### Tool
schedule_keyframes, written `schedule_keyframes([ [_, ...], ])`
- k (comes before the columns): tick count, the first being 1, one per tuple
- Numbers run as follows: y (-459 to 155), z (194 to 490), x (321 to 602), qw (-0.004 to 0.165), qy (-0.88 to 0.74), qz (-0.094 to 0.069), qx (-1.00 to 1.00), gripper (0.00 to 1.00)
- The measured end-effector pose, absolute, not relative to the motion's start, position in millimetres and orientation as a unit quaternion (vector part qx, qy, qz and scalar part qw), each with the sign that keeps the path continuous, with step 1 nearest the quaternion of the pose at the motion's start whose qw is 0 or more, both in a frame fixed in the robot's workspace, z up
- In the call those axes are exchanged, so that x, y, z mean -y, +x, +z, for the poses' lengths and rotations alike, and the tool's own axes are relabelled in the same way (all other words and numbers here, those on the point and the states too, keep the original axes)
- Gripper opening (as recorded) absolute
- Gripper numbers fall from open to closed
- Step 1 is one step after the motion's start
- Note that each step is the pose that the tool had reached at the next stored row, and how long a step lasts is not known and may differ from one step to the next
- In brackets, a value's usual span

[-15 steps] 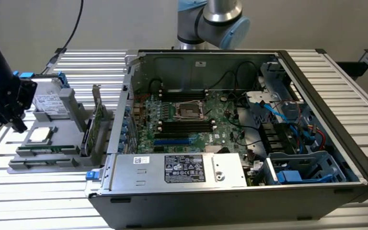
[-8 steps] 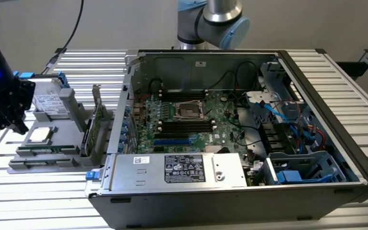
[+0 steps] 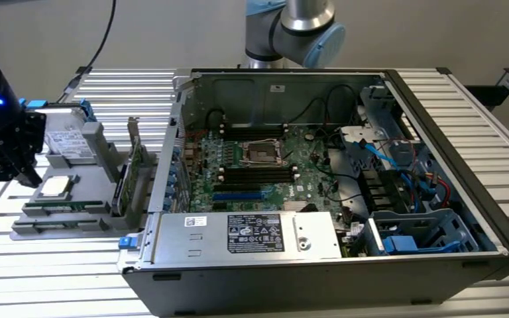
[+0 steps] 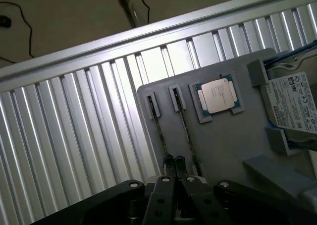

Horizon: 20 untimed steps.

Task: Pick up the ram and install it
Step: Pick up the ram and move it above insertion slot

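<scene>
Currently my gripper (image 4: 174,161) (image 3: 24,171) hangs just over the tray (image 4: 225,145), beside the open case (image 3: 325,291); the gripper's closed. Ram (image 4: 159,130) stands on edge in its tray slot, one end right at my gripper, with a second ram (image 4: 185,133) parallel just beside it. Cpu (image 4: 216,96) sits flat next to those, drive (image 4: 297,103) past it, card (image 3: 132,175) upright at the tray edge nearest the case.

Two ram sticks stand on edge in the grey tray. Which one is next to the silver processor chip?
The ram stick directly beside the processor chip. The other stick stands one slot further off, near the edge of the tray.
</scene>
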<state>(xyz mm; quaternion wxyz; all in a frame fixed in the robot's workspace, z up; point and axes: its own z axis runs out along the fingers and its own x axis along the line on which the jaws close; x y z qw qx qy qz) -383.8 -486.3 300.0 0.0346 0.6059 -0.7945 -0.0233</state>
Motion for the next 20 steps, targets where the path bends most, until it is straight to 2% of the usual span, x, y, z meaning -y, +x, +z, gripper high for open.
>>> schedule_keyframes([
  [15,-383.8,292.2,486.2,0.019,0.708,-0.039,0.705,0.10],
  [20,-388.5,290.9,486.3,0.015,0.712,-0.037,0.702,0.10],
])
